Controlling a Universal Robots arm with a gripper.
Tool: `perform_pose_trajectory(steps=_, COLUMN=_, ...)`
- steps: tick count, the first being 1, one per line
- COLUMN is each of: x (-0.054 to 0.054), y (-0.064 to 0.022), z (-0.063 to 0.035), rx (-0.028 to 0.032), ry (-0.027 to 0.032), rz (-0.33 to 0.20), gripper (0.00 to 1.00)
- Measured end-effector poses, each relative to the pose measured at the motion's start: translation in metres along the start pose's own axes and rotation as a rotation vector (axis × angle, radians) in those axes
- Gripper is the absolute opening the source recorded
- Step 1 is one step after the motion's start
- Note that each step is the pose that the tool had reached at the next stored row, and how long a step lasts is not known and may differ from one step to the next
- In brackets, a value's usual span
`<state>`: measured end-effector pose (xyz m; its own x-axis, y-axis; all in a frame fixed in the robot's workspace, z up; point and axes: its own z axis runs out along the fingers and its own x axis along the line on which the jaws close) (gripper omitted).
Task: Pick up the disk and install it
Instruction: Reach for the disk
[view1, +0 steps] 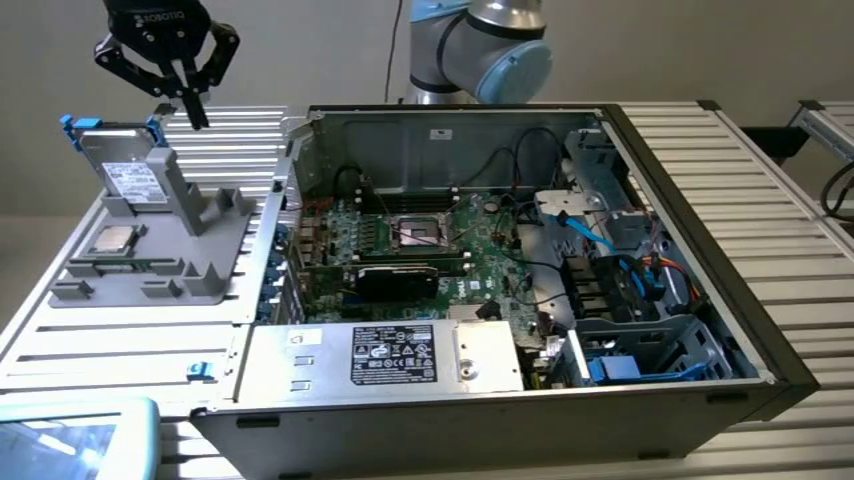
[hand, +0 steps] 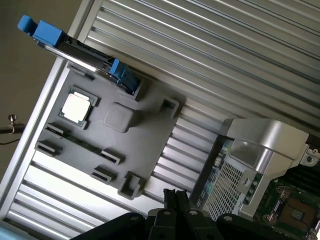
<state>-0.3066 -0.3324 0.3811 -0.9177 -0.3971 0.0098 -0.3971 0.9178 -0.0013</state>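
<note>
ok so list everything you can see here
disk: 1, silver in blue frame, upright at the fixture's far end
fixture: 1, grey, on table at exterior view's left
chip: 1, silver, flat on fixture
case: 1, black and grey, open, centre
motherboard: 1, green, inside case
power supply: 1, silver with black label, case's near side
clip: 1, blue, on table by case
table: 1, silver slats
arm: 1, grey and blue, behind case
gripper: 1, black, shut, above disk
</note>
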Motion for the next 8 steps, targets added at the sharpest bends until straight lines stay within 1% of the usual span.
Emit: perform_pose_trajectory(steps=8, x=0.008, y=0.0196, z=0.0026, rx=0.0000, ry=0.0000, rz=-0.001, gripper=0.11)
